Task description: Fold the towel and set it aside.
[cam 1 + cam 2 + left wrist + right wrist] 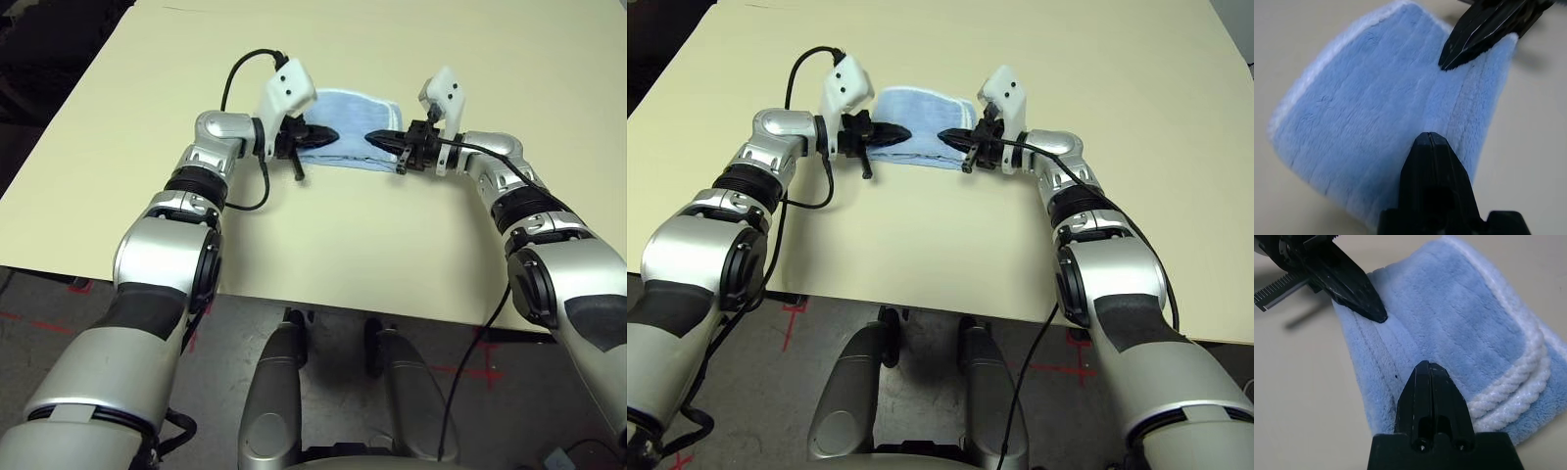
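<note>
2 grippers over the cream table: the left gripper is pinched closed with nothing in it, tip over the folded blue towel between them, and the right gripper is closed and empty too.

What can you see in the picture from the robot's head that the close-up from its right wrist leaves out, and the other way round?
The left eye view alone shows the silver forearms and a wide stretch of the table. The right wrist view alone shows the folded towel's stacked white hems at one end. Both show the light-blue towel lying folded on the table, with the shut left gripper and shut right gripper pointing at each other over it.
</note>
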